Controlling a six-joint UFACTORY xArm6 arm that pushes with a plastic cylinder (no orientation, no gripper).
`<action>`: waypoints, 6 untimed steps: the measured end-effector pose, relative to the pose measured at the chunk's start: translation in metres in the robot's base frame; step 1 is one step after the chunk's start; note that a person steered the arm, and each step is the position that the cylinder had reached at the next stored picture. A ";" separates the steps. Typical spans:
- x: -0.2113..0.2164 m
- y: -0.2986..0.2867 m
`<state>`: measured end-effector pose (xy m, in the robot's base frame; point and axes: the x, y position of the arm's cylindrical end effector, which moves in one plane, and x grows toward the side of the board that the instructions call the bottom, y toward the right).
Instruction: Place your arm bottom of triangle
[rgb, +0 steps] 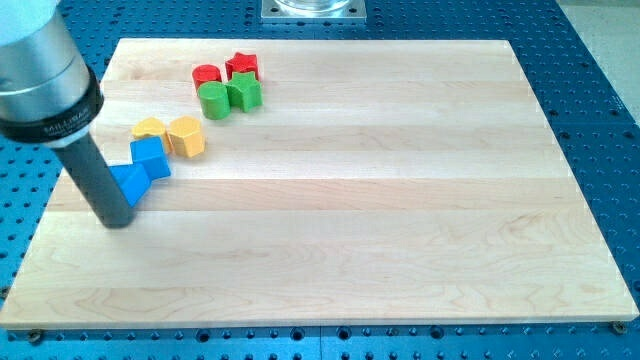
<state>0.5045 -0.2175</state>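
It was a robotics lab bench. Under my tip (117, 222) lay a pale wooden board (400, 200), set on a blue perforated metal table (600, 90) with regular mounting holes. Beyond the tip, at the board's far edge, a grey metal base plate (313, 10) was fixed.

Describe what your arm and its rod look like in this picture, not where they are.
My arm ends in a silver-grey metal cylinder with a black band around its lower edge carrying small white lettering too small to read. From it runs a straight, round, dark grey rod down to my tip. No cables or sleeves show.
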 end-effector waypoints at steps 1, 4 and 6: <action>-0.024 -0.037; 0.009 -0.003; 0.025 0.012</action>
